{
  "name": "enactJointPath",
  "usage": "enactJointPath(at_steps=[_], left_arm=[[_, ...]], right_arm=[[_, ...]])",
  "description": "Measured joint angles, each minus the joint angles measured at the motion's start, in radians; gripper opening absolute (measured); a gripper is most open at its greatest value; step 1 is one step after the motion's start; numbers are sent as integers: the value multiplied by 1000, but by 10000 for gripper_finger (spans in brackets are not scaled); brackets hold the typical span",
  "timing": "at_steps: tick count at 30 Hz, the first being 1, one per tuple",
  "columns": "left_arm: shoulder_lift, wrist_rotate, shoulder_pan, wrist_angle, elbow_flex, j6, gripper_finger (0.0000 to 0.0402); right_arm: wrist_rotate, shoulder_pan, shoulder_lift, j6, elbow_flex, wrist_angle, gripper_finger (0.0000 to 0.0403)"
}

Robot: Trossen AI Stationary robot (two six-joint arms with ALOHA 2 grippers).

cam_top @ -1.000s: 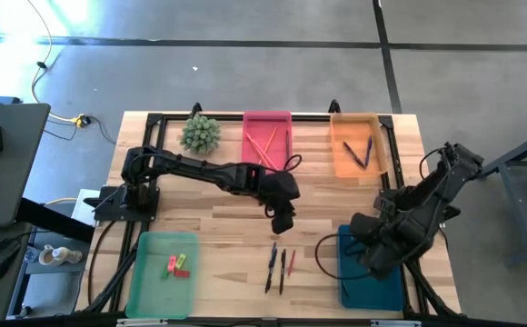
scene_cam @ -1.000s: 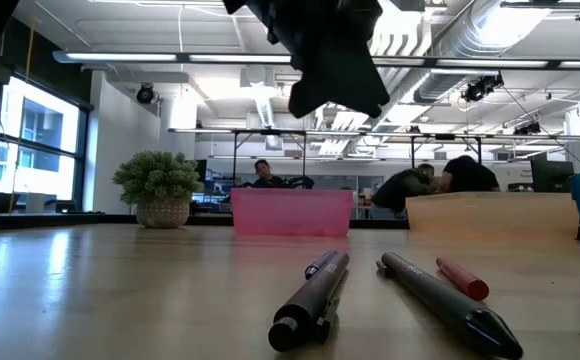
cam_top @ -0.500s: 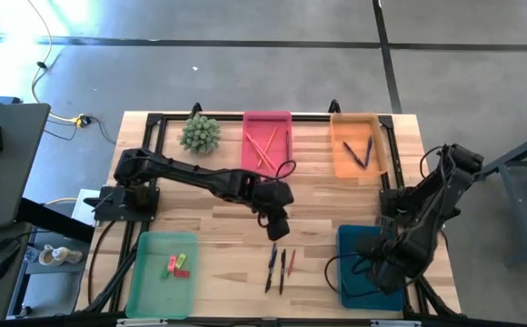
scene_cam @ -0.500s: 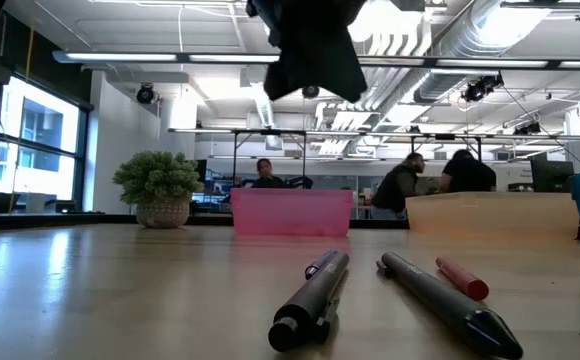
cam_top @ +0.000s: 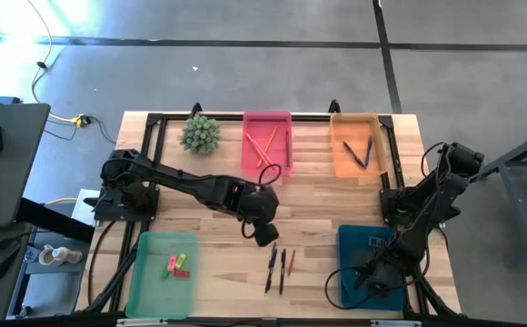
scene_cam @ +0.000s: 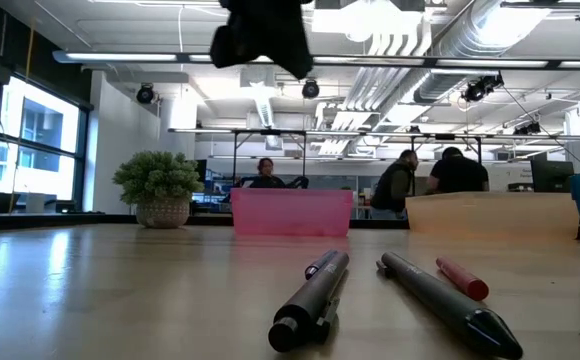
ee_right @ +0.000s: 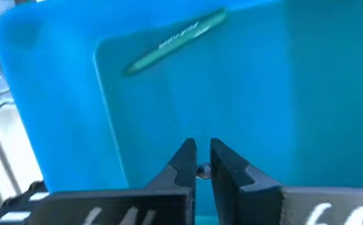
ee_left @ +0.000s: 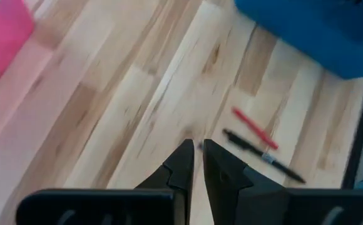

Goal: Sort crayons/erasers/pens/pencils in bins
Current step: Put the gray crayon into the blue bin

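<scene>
Two dark pens (cam_top: 276,269) and a red one (cam_top: 292,262) lie side by side on the bare wood near the front edge; in the low view they are the dark pens (scene_cam: 315,295) and the red one (scene_cam: 462,278). My left gripper (cam_top: 265,234) hangs above the table just far-left of them, shut and empty; its wrist view shows its fingertips (ee_left: 198,164) over the wood, short of the red pen (ee_left: 253,128). My right gripper (cam_top: 372,277) is shut on a thin thing, pointing down into the teal bin (cam_top: 347,272), where a green stick (ee_right: 175,40) lies flat on the floor.
At the far edge stand the pink bin (cam_top: 267,118) with pencils (cam_top: 263,145) and the orange bin (cam_top: 336,154) with dark pens (cam_top: 358,153). The green bin (cam_top: 145,282) at the near left holds erasers (cam_top: 176,265). A potted plant (cam_top: 200,133) stands far left.
My left gripper has gone toward the near and left edges, from the middle of the table to just beside the pens, rising a little. My right gripper has sunk and tipped downward, moving toward the near edge over the teal bin.
</scene>
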Motion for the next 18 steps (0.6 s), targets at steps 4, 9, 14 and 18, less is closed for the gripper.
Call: enactJointPath(at_steps=[4, 9, 14, 18], left_arm=[[0, -28, -40, -78, 0, -71, 23], [0, -65, -91, -165, 0, -167, 21], [1, -84, -138, -249, 0, -253, 17], [1, -90, -171, -319, 0, -327, 14]], right_arm=[[-49, -3, 0, -8, -26, 32, 7], [-75, -3, 0, -34, -31, 36, 7], [-95, -3, 0, -41, -31, 37, 7], [-106, -13, 0, -37, -31, 45, 7]])
